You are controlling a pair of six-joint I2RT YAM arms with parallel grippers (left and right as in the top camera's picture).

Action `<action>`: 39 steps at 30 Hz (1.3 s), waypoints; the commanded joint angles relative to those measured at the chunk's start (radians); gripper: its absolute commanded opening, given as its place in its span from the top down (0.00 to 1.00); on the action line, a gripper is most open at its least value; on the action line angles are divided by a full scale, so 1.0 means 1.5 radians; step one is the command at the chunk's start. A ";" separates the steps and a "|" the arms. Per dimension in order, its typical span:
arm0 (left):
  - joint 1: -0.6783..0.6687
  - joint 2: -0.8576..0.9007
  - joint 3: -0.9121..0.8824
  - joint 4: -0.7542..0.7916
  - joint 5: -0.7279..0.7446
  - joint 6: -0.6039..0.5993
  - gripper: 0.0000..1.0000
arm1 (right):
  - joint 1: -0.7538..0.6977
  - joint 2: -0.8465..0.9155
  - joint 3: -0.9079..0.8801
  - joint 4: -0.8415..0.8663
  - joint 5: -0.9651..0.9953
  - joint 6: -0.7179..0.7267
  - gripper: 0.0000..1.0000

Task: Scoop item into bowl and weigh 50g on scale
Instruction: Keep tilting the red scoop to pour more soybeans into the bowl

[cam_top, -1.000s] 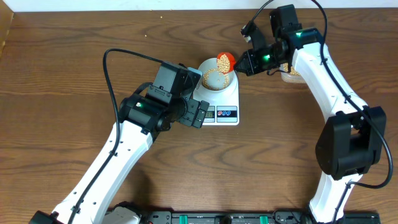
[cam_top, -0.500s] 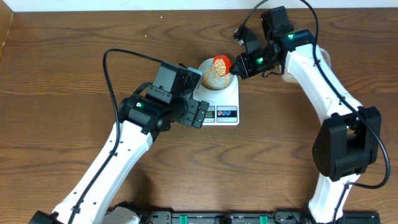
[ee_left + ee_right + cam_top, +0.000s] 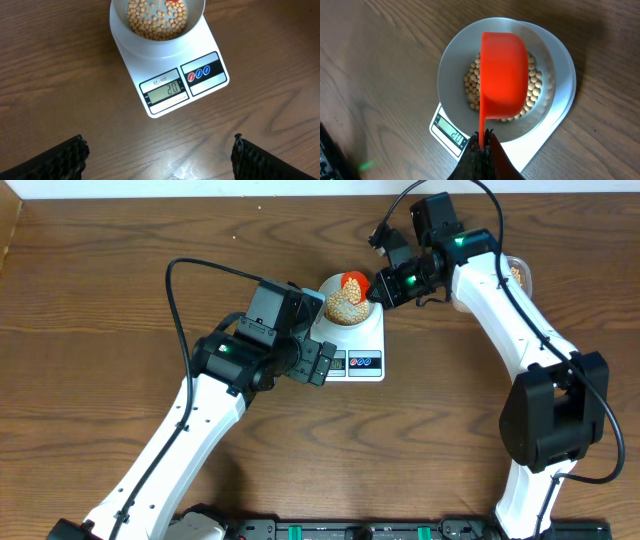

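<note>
The white scale stands mid-table with the pale bowl on it, holding tan beads. Its display reads 20. My right gripper is shut on the handle of an orange scoop, tilted above the bowl, its back facing the right wrist camera. Beads lie under it in the bowl. My left gripper is open and empty above the table, just in front of the scale; the bowl and beads show at the top of that view.
A clear tub with beads sits at the right rear, partly hidden by my right arm. Both arms' cables arc over the table.
My right gripper has moved left and tipped the scoop over the bowl; beads that were in the scoop now lie in the bowl. The left arm has not moved.
</note>
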 commanded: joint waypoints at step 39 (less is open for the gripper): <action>0.003 0.002 -0.005 0.000 -0.006 0.001 0.07 | 0.012 -0.024 0.016 0.008 0.006 -0.049 0.99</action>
